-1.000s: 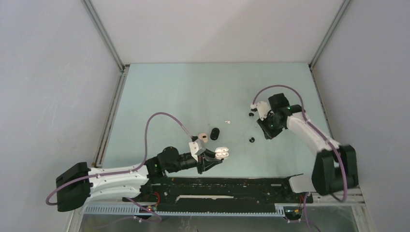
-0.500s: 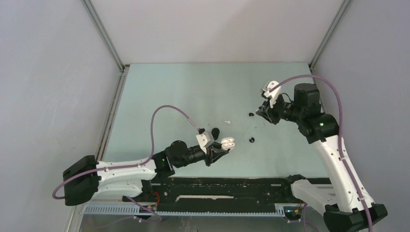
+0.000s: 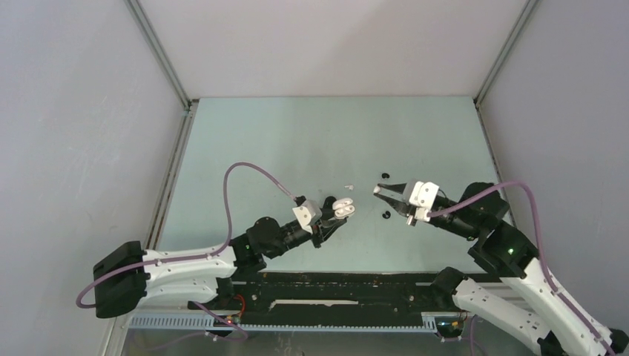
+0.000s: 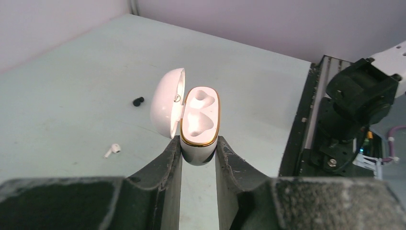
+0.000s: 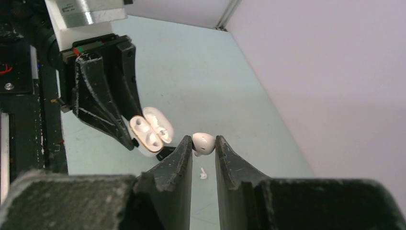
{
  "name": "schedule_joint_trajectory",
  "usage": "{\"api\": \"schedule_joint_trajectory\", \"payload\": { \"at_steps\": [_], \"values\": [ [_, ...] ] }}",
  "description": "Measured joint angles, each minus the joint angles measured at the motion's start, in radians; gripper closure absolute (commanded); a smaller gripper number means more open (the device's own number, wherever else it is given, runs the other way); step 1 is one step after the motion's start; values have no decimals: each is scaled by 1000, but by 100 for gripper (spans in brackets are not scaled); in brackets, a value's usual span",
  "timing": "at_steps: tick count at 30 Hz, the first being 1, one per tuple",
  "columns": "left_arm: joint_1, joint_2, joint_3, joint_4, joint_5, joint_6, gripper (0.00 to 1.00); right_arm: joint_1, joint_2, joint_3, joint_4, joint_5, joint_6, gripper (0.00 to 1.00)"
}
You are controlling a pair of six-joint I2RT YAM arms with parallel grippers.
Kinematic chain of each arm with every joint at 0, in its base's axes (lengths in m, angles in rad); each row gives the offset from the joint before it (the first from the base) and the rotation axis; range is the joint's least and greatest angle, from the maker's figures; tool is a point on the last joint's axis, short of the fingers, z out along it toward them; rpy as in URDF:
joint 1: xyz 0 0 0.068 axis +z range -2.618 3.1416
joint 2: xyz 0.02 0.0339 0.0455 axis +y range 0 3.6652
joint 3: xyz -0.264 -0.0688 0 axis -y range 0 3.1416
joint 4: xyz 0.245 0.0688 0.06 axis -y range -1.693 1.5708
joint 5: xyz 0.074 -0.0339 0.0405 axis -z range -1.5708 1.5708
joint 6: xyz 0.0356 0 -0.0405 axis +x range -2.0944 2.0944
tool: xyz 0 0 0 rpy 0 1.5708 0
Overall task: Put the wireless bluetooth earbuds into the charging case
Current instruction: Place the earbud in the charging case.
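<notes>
Above the pale green counter (image 3: pixel 297 141), the left jaws were closed on the lower body of a white, gold-rimmed case (image 4: pixel 200 120), its lid swung open to one side and both wells bare and turned toward the other arm. Facing it, apart from it and clear of the surface, the right jaws were pinched nearly together on the bulb of a white earbud (image 5: pixel 205 142), which sat at the very tips. A second earbud (image 4: pixel 112 149), also white, lay on the counter between the two arms, with two black earbuds (image 3: pixel 386 214) close by. The held piece looked feather-light, hard and glossy, the sort of rounded shape that could squirt out of a pinch if squeezed unevenly or nudged against the rim; a hold across the bulb, with the stem left free to lead into a well, seemed the safest purchase. The case appeared stiff and equally slick, and the grip low on its body kept the hinge and opening unobstructed. Lining the stem up with the matching well looked to be the delicate part, since neither well had yet been filled.
</notes>
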Motion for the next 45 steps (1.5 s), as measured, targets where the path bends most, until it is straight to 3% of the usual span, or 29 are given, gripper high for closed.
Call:
{"api": "schedule_joint_trajectory", "payload": {
  "at_steps": [6, 10, 19, 29, 45],
  "values": [
    [-13, -35, -23, 29, -63, 71, 100, 220, 14, -103, 103, 204, -35, 100],
    [-21, -48, -34, 40, -95, 97, 100, 273, 33, -135, 157, 296, -43, 100],
    [-31, -73, -39, 51, -130, 113, 100, 307, 81, -142, 221, 397, 63, 100],
    [-32, -74, -39, 58, -137, 113, 100, 370, 117, -143, 259, 411, 175, 100],
    [-32, -106, -70, 97, -127, 106, 100, 396, 166, -162, 312, 441, 203, 100]
  ]
}}
